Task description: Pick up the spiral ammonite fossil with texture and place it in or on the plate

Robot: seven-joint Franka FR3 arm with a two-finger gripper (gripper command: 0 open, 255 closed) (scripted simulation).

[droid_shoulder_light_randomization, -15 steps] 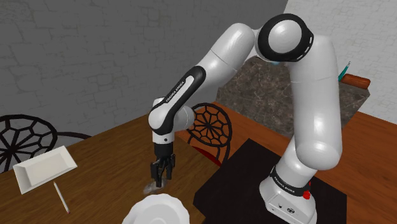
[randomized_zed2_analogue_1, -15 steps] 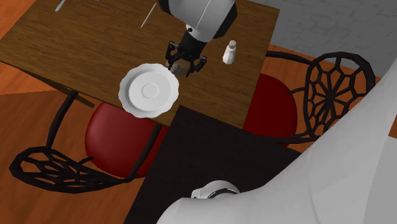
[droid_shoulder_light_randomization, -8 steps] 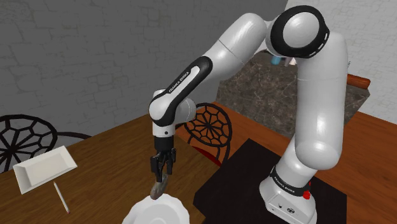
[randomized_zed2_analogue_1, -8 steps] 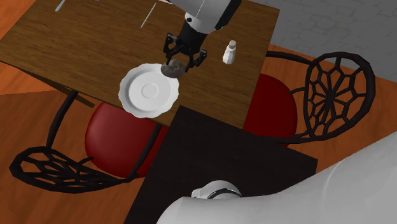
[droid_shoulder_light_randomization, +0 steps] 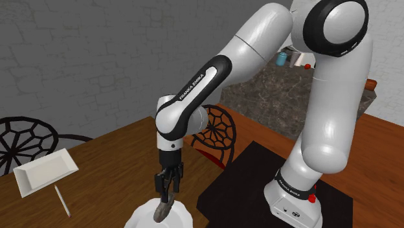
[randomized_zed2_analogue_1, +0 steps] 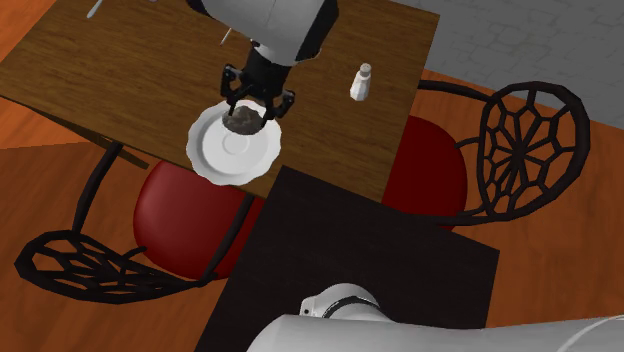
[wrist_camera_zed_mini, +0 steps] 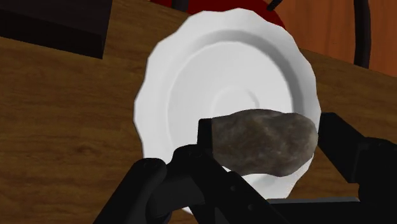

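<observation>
We see gripper (droid_shoulder_light_randomization: pixel 166 193) pinching rough grey-brown fossil (wrist_camera_zed_mini: pixel 264 141) over white scalloped plate (wrist_camera_zed_mini: pixel 222 70); we cannot tell whether fossil touches plate

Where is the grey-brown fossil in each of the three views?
Shoulder view: bottom centre, fossil hanging above the plate.
Second exterior view: upper left of centre, fossil over the plate's upper edge.
Wrist view: fossil clasped between the fingers.
Shared landmark: the white plate.

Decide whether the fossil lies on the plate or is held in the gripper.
Held. The gripper's fingers clasp the fossil on both sides, over the plate; whether it touches the plate, cannot tell.
</observation>
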